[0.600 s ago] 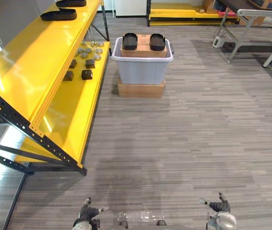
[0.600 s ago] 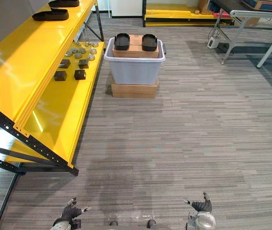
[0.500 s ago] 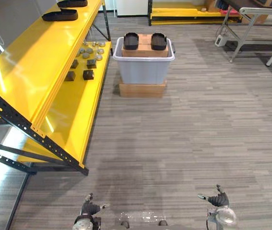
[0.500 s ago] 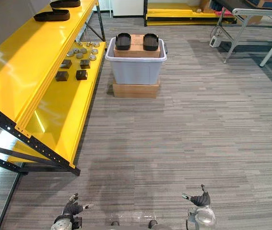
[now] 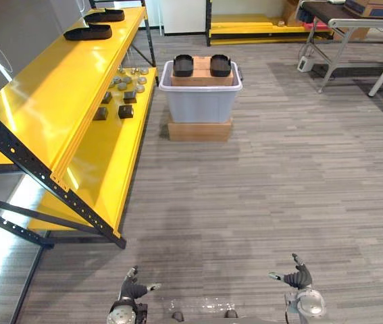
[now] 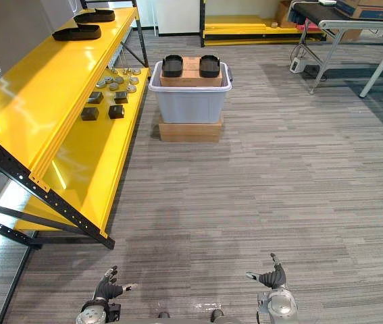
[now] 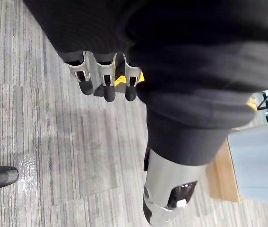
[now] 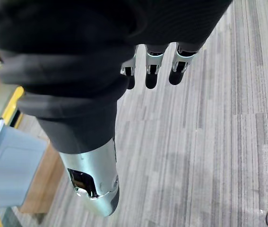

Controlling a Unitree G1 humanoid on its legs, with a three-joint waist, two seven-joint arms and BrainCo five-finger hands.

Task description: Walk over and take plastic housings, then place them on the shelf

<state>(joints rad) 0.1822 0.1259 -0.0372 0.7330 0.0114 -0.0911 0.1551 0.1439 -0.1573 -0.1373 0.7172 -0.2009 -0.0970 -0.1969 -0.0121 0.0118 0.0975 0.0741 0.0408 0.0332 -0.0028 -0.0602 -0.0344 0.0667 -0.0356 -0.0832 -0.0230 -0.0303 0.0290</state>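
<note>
Two black plastic housings (image 5: 183, 65) (image 5: 220, 65) rest on a cardboard box inside a grey tote (image 5: 201, 102), far ahead on the carpet. Two more black housings (image 5: 87, 32) (image 5: 105, 15) lie on the top level of the yellow shelf (image 5: 42, 101) at the left. My left hand (image 5: 132, 291) and right hand (image 5: 298, 278) hang low at the near edge, far from the tote. Both are open and empty, with relaxed fingers (image 7: 104, 81) (image 8: 151, 66) over bare floor in the wrist views.
The tote stands on a flat cardboard box (image 5: 199, 129). Small dark blocks (image 5: 125, 111) and grey discs (image 5: 120, 81) lie on the lower shelf level. The shelf's black frame (image 5: 49, 185) juts out at the near left. Metal tables (image 5: 353, 27) stand at the far right.
The whole picture has shifted: the camera moved, and the tote and shelf now sit slightly lower in view. Both hands stay low and open.
</note>
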